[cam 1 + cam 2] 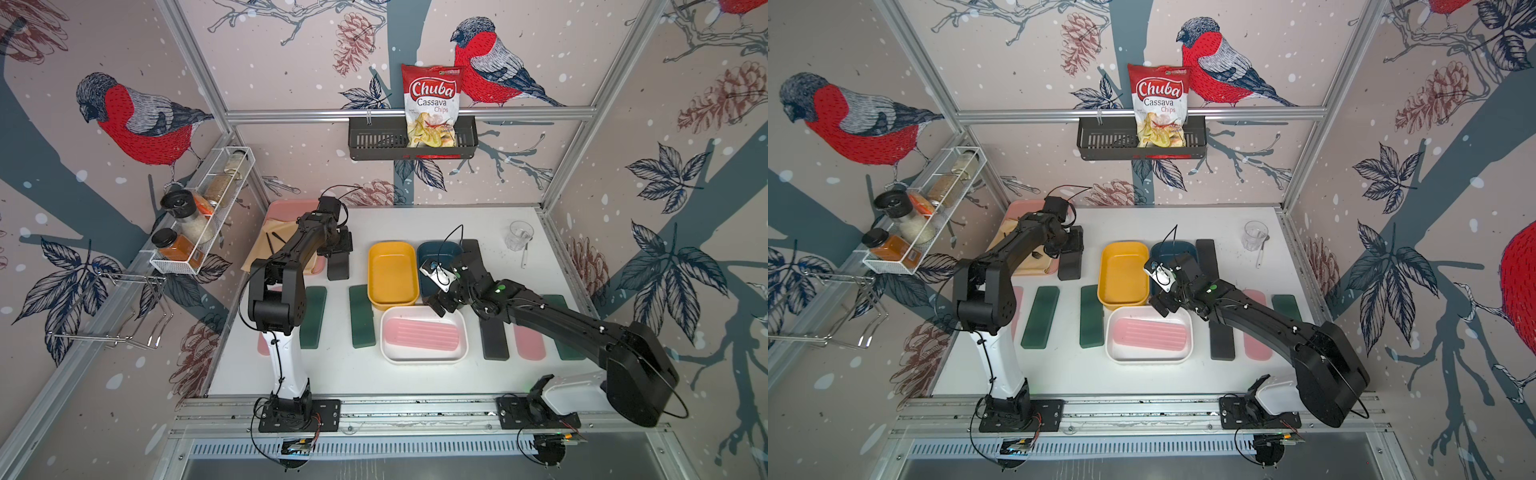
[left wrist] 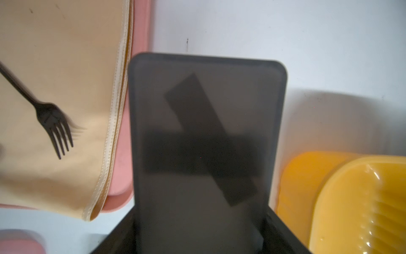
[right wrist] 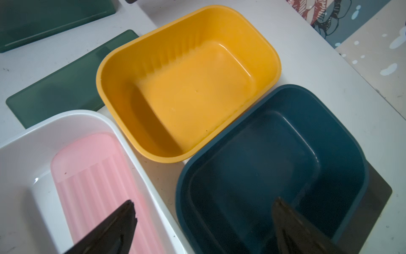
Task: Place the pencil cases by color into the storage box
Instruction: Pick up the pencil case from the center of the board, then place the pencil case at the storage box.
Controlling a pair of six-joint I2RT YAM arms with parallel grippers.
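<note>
My left gripper (image 1: 338,245) is shut on one end of a black pencil case (image 2: 206,132), beside the pink tray at the rear left. My right gripper (image 3: 205,201) hangs open and empty over the gap between the white storage box (image 1: 424,355) and the blue one (image 1: 436,251). A pink pencil case (image 1: 422,334) lies in the white box. The yellow box (image 1: 392,274) and the blue box hold nothing. Two green cases (image 1: 313,316) (image 1: 361,316) lie left of the boxes. A black (image 1: 494,338), a pink (image 1: 530,343) and a green case (image 1: 565,336) lie to their right.
A pink tray (image 1: 282,205) with a tan cloth and a black fork (image 2: 55,123) sits at the rear left. Another black case (image 1: 471,249) lies just right of the blue box. A glass (image 1: 519,235) stands at the rear right. A spice rack (image 1: 199,216) hangs on the left wall.
</note>
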